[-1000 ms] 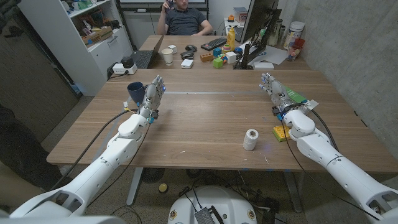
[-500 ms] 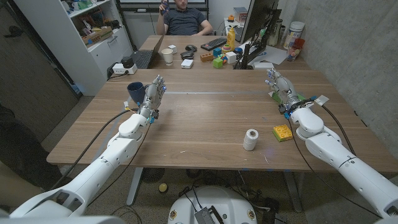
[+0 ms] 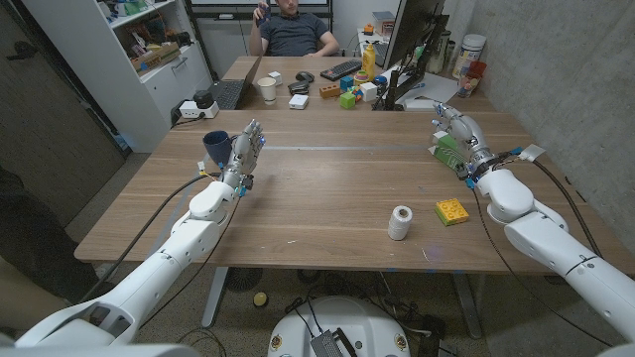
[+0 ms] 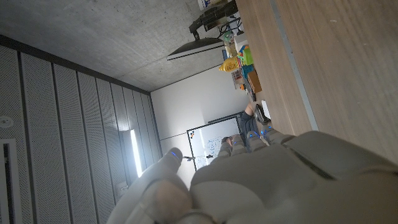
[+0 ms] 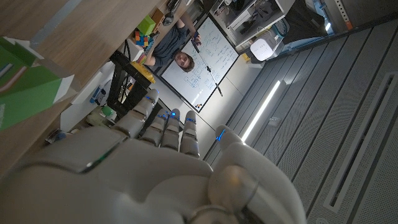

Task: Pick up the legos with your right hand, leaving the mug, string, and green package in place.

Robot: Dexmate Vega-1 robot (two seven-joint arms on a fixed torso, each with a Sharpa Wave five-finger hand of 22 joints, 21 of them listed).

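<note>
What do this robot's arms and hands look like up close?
Both arms are smooth, glossy white shells with rounded joints, and a black cable runs along each. The left hand and right hand are silvery grey with small blue lights on the fingers. In the wrist views the backs of the hands look like pale moulded plastic.

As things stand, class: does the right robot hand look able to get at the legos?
Probably yes. The legos lie in the open beside the right forearm, with the spool apart from them. The right robot hand sits farther back by the green package, so it must draw back.
</note>
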